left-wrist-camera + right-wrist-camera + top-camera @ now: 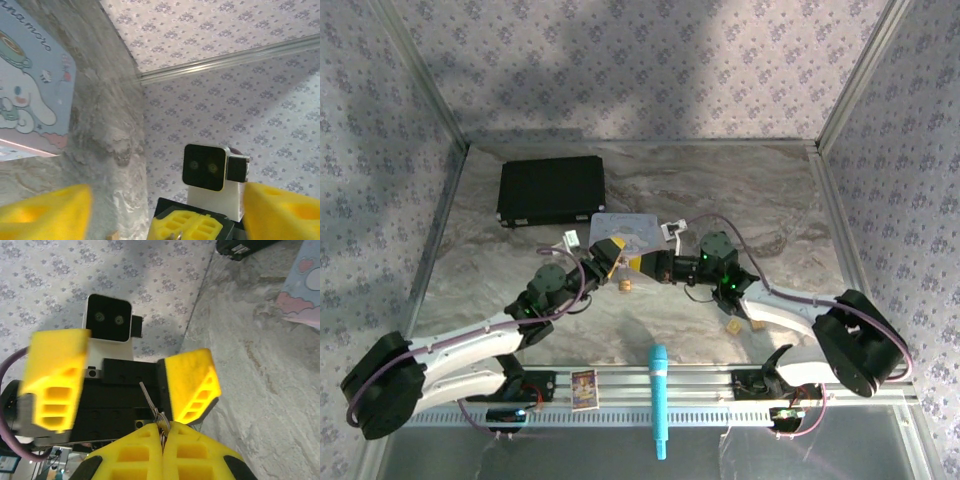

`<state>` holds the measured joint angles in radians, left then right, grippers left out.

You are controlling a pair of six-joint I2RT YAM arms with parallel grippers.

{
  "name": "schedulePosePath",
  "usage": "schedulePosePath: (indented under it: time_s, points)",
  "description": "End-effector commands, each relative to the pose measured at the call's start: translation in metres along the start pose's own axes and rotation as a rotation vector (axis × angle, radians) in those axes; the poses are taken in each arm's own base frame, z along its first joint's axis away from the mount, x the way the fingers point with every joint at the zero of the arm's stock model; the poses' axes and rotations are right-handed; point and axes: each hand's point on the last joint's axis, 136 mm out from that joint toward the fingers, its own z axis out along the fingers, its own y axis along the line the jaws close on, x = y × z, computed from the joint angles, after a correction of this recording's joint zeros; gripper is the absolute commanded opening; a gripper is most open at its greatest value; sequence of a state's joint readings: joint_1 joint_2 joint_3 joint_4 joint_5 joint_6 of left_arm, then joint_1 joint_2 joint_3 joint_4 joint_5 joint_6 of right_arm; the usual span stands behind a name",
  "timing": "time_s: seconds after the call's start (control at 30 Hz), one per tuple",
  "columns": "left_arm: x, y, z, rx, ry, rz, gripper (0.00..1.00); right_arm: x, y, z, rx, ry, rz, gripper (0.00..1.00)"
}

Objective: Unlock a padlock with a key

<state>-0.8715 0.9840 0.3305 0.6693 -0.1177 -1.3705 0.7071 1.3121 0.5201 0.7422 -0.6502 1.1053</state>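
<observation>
While the right end effector [162, 440] is clamped shut on the key [148, 399], shaft pointing straight at the left end effector [613, 257], the left's jaws gape w/ nothing held. Padlock [625, 286] sits loose on the desk [770, 200], centre of top view, just below both tips. Left looks marginally nearer, so prob. it grabs.

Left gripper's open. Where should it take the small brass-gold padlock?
Probably pinch the body of the small brass-gold padlock across its width, coming straight down: it sits free on the grey marble tabletop, just near-side of the open left gripper. Shackle direction is too small to tell.
</observation>
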Motion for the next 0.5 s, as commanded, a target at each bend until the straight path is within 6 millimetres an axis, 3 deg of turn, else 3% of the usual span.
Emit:
schedulePosePath:
  time_s: [0.0,0.1,0.2,0.27,0.47]
  points:
    - [-0.013,0.013,-0.008,-0.151,-0.05,0.074,1.0,0.0,-0.021,-0.008,0.108,-0.012,0.001,0.0]
    - [-0.025,0.038,-0.024,-0.386,-0.072,0.188,0.97,0.003,-0.044,-0.013,0.209,-0.013,0.017,0.0]
    - [-0.031,0.061,-0.029,-0.528,-0.071,0.288,0.86,0.008,-0.065,-0.02,0.314,-0.002,0.023,0.0]
    - [-0.02,0.075,-0.021,-0.543,-0.006,0.307,0.72,0.009,-0.077,-0.024,0.373,0.003,0.022,0.0]
    - [0.008,0.101,0.007,-0.583,0.175,0.411,0.7,0.012,-0.101,-0.032,0.46,0.013,0.027,0.0]
